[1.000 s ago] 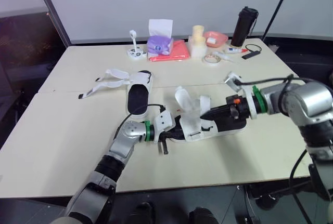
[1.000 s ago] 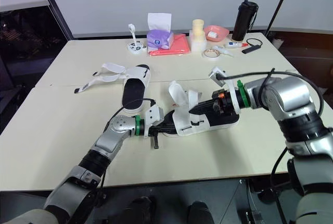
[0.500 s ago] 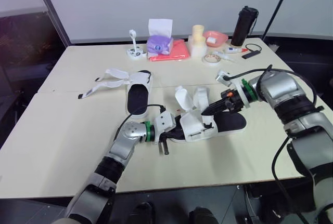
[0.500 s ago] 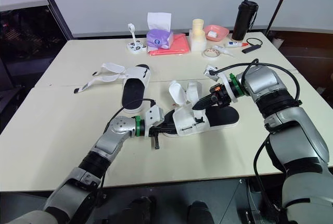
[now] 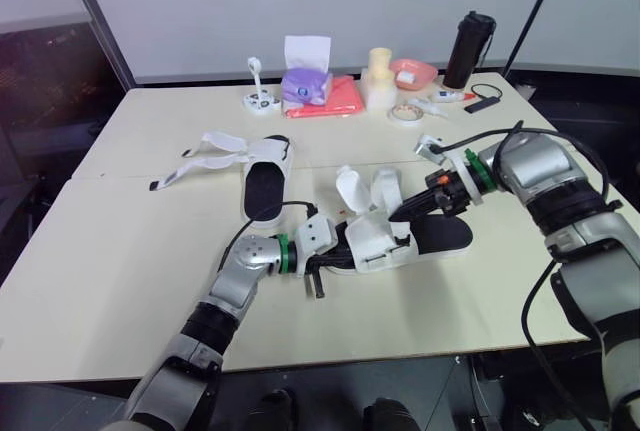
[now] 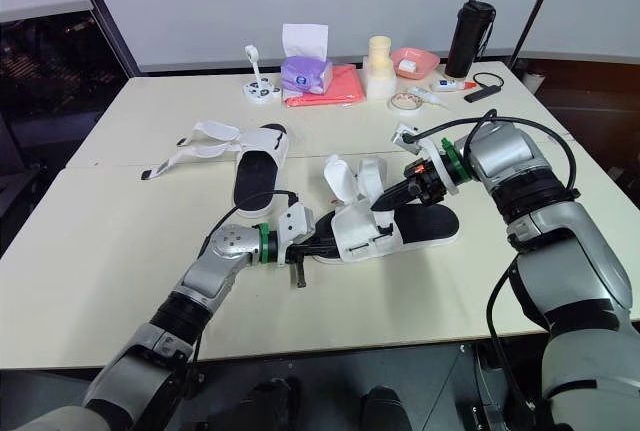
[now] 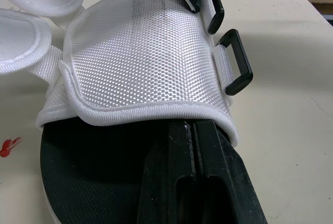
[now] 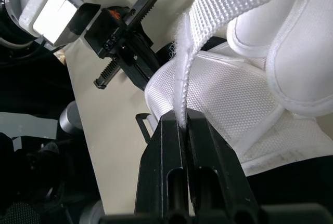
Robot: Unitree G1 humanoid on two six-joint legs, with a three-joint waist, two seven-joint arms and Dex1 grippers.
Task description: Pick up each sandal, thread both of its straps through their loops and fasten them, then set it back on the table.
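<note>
One strap (image 8: pixel 218 11) stays pinched in right claw (image 8: pixel 183 119), barely moved.

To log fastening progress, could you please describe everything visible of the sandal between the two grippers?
The sandal lies flat on the table: black footbed, white woven upper with padded edging. Both straps stand unfastened, and its two black plastic loops are empty. The left gripper, shut, is tucked under the upper's front edge; the right gripper pinches one strap's end.
</note>
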